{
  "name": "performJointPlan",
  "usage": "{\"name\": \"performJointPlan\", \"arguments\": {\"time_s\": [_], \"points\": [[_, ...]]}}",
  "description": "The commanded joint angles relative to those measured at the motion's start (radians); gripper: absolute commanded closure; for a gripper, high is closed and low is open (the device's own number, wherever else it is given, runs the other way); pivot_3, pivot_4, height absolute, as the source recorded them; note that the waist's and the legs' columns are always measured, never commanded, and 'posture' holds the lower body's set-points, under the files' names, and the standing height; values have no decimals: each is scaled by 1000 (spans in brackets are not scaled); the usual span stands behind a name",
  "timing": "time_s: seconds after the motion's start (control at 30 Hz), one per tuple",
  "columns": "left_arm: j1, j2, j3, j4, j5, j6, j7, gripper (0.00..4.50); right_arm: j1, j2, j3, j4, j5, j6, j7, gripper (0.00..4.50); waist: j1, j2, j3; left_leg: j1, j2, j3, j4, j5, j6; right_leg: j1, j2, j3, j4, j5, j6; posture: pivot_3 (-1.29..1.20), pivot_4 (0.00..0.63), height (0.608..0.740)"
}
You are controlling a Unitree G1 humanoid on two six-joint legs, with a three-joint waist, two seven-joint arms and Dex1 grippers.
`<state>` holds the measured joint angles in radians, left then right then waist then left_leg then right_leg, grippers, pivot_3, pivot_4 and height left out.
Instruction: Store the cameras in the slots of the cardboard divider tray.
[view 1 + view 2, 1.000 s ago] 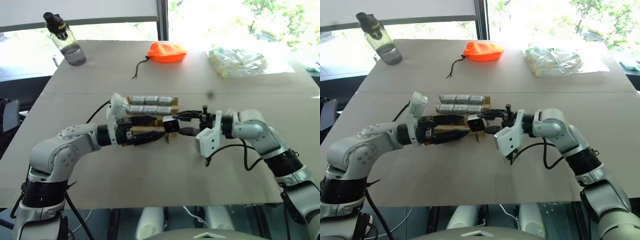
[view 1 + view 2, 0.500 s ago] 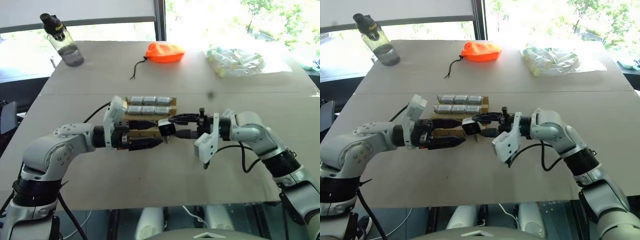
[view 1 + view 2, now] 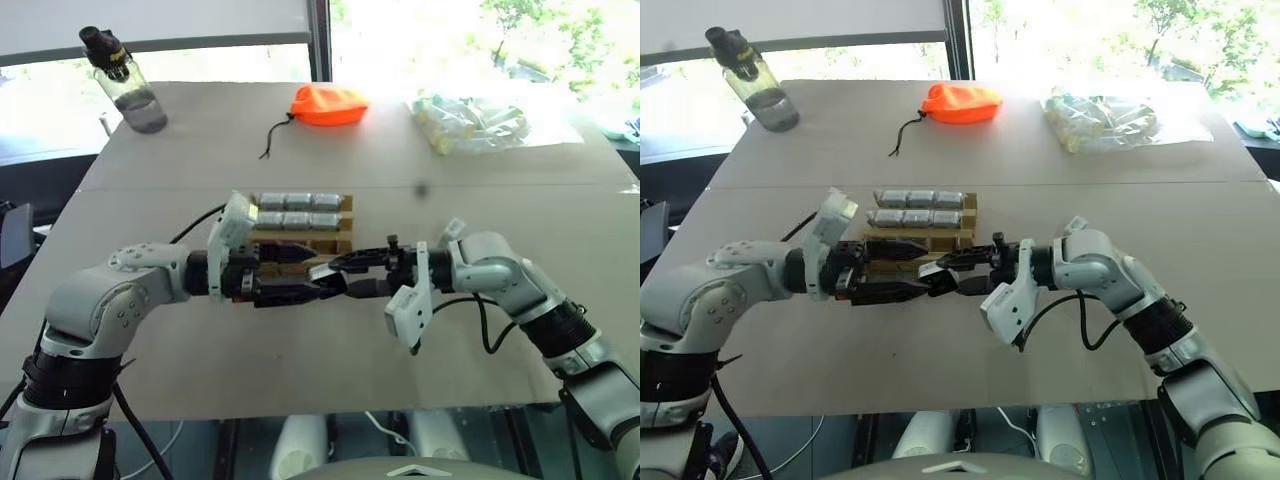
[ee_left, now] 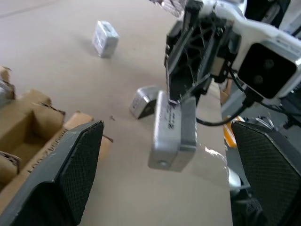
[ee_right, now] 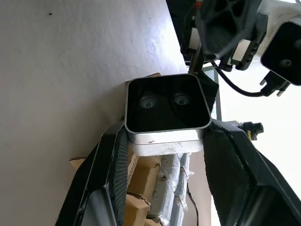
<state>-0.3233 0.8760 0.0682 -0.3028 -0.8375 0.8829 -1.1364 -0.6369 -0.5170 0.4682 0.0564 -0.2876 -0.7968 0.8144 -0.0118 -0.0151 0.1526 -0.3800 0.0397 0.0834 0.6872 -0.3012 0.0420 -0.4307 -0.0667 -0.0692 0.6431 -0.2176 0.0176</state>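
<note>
mostly the near rows of the cardboard divider tray (image 3: 335, 222) sit hidden behind the two tools meeting in front of it, so which near slots are filled can't be read; its two far rows each hold three silver-grey cameras (image 3: 298, 201), wrapped in shiny film, lying side by side. the tray is tan corrugated board with ragged edges, and the left wrist view shows open slots cut off at the frame edge. the right tool (image 3: 338, 275) is pinching one boxy camera (image 5: 167, 113) between its black fingers, the metal shell with rounded corners and a glossy black face with two small lenses showing in the right wrist view. in the head views that held camera is only a pale sliver between the fingers, just in front of the tray. the left tool (image 3: 322, 278) is spread wide, its textured black pads (image 4: 75, 165) on either side of the held camera without touching it. two more loose cameras (image 4: 104, 38) lie on the plain beige table (image 3: 300, 350), small and soft in detail. at the far edge are an orange fabric pouch (image 3: 330, 104) with a dark cord, a clear plastic bag (image 3: 478, 122) of pale items too washed out to make out, and a clear bottle (image 3: 128, 85) with a black cap.
</note>
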Motion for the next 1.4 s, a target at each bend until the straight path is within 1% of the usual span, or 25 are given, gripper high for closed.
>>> {"name": "performJointPlan", "arguments": {"time_s": [0.03, 0.1, 0.13, 0.33, 0.37, 0.57, 0.6, 0.63, 0.7, 0.77, 0.8, 0.83, 0.9, 0.97, 1.03, 1.1, 1.17, 1.3, 1.4], "points": [[9, 18, 0, -21, 9, -22, -33, 0, -23, 0, -6, -22, 29, -17, -4, 2776, 0, 0, 0, 0, 0, 0, 0, 0, 0, 0, 0, 0, 0, 0, 0, 0, 150, 740], [6, 17, 1, -19, 11, -22, -39, 522, -22, 1, -6, -24, 32, -14, -3, 2776, 1, 0, 0, 0, 0, 0, 0, 0, 0, 0, 0, 0, 0, 0, 0, 0, 150, 740], [4, 15, 1, -17, 10, -21, -40, 715, -21, 2, -6, -26, 33, -12, -3, 2776, 1, 0, 0, 0, 0, 0, 0, 0, 0, 0, 0, 0, 0, 0, 0, 0, 150, 740], [-8, 7, -5, -8, 17, -24, -43, 3691, -10, 7, -1, -40, 39, 1, 0, 2776, 1, 0, 0, 0, 0, 0, 0, 0, 0, 0, 0, 0, 0, 0, 0, 0, 150, 740], [-8, 6, -6, -7, 19, -25, -45, 3867, -9, 8, 1, -42, 40, 3, 0, 2776, 1, 0, 0, 0, 0, 0, 0, 0, 0, 0, 0, 0, 0, 0, 0, 0, 150, 740], [-24, -10, -9, 11, 31, -33, -50, 3860, -1, 9, 5, -51, 46, 13, 5, 2776, 1, 0, 0, 0, 0, 0, 0, 0, 0, 0, 0, 0, 0, 0, 0, 0, 150, 740], [-25, -12, -10, 13, 39, -40, -53, 3860, 5, 12, -2, -62, 53, 39, 4, 2776, 1, 0, 0, 0, 0, 0, 0, 0, 0, 0, 0, 0, 0, 0, 0, 0, 150, 740], [-25, -15, -11, 16, 52, -57, -54, 3860, 14, 26, -25, -74, 67, 28, -28, 2776, 1, 0, 0, 0, 0, 0, 0, 0, 0, 0, 0, 0, 0, 0, 0, 0, 150, 740], [-32, -26, -9, 30, 72, -85, -48, 3860, 27, 29, -34, -105, 102, 88, -18, 1709, 2, 0, 0, 0, 0, -1, 0, 0, 0, 0, 0, 0, 0, 0, 0, 0, 150, 740], [-37, -30, -5, 41, 86, -114, -54, 3860, 44, 15, -35, -124, 123, 144, 9, 851, 1, 0, 0, 0, 0, 0, 0, 0, 0, 0, 0, 0, 0, 0, 0, 0, 150, 740], [-39, -30, -3, 46, 93, -126, -59, 3860, 52, 8, -37, -131, 127, 160, 15, 333, 1, 0, 0, 0, 0, 0, 0, 0, 0, 0, 0, 0, 0, 0, 0, 0, 150, 740], [-41, -26, 2, 51, 97, -141, -73, 3860, 69, -10, -47, -143, 143, 185, 26, 70, 1, 0, 0, 0, 0, 0, 0, 0, 0, 0, 0, 0, 0, 0, 0, 0, 150, 740], [-38, -8, 20, 57, 88, -157, -112, 3860, 103, -44, -79, -172, 185, 229, 33, 70, 4, 0, 0, 0, 0, 0, 0, 0, 0, 0, 0, 0, 0, 0, 0, 0, 150, 740], [-31, 24, 27, 62, 91, -177, -162, 3860, 148, -77, -112, -213, 256, 323, 53, 70, 6, -1, 0, -1, 0, -1, 0, 0, 0, 0, 0, -1, 0, 0, 0, 0, 150, 740], [-43, 46, 31, 105, 124, -238, -204, 3860, 212, -113, -151, -261, 333, 420, 69, 70, 6, 0, 0, -1, 0, 0, 0, 0, 0, 0, 0, 0, 0, 0, 0, 0, 150, 740], [-70, 60, 40, 178, 173, -326, -233, 3860, 291, -136, -209, -318, 420, 518, 58, 70, 8, 0, 0, -1, 0, 0, 0, 0, 0, 0, 0, -1, 0, 0, 0, 0, 150, 740], [-100, 73, 47, 271, 221, -417, -273, 3860, 378, -151, -273, -387, 543, 659, 44, 70, 10, 0, 0, 0, 0, -1, 0, 0, 0, 0, 1, -2, 0, 0, 0, 0, 150, 740], [-161, 104, 25, 470, 311, -591, -396, 3860, 559, -203, -391, -473, 747, 777, 91, 70, 17, -1, 0, 0, -1, 0, 0, 0, 0, 0, 2, -1, 0, 0, 0, 0, 150, 740], [-219, 98, -4, 601, 379, -722, -456, 3860, 671, -219, -470, -500, 882, 890, 92, 70, 21, -1, 0, 0, -1, 1, 0, 0, 1, 0, 2, -1, -1, 0, 0, 0, 150, 740]]}}
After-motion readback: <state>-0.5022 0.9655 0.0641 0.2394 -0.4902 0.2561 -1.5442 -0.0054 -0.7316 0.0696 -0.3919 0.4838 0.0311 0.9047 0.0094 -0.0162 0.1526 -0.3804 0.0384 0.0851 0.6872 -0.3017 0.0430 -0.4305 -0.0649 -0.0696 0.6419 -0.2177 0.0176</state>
